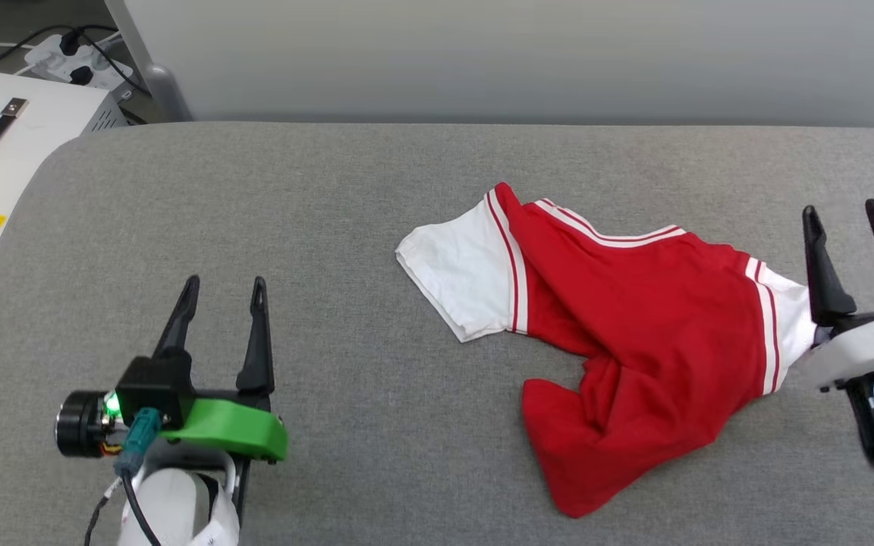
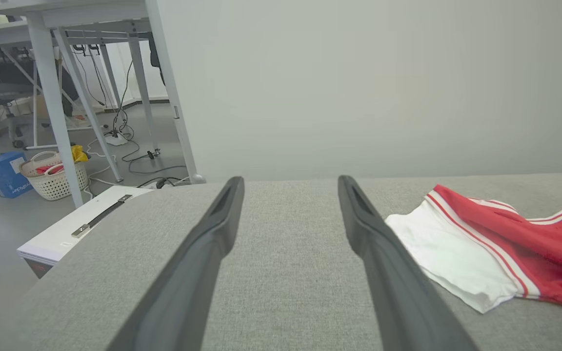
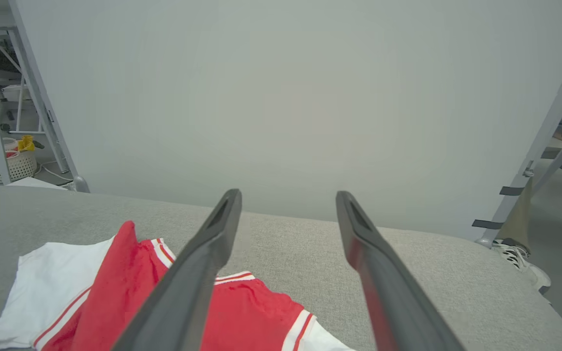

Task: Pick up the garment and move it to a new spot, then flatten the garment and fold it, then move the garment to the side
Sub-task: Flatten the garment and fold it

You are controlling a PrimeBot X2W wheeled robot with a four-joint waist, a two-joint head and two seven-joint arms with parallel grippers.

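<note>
**Red jersey lies crumpled on grey cloth, both grippers empty**

Grey woven fabric covers the table (image 1: 331, 227), whose rounded far corner sits at 10 o'clock in the head view. Past that corner, a white case (image 1: 12, 136) with a dark handle stands on the floor. The left gripper (image 1: 225, 282) hovers at 8 o'clock in that view, its fingers spread apart with nothing between them. The left wrist view shows the same gap at the left gripper (image 2: 291, 179), with bare cloth under it.

From this gripper the garment (image 1: 634, 303) lies at 3 o'clock, well apart, with a broad stretch of bare fabric between them. The garment rests rumpled, right of the view's centre. One white sleeve points to 9 o'clock, the striped collar to 12, and the bunched red hem to 6. Its left sleeve shows at 3 o'clock in the left wrist view (image 2: 456, 248).

The right gripper (image 1: 840, 208) stands at 3 o'clock from the garment, fingers parted and holding nothing. Its pale wrist covers the edge of the other white sleeve. In the right wrist view the garment (image 3: 115, 282) lies at 8 o'clock of the right gripper (image 3: 288, 193). Clear cloth runs on to the table's far edge against a white panel (image 1: 520, 61).
</note>
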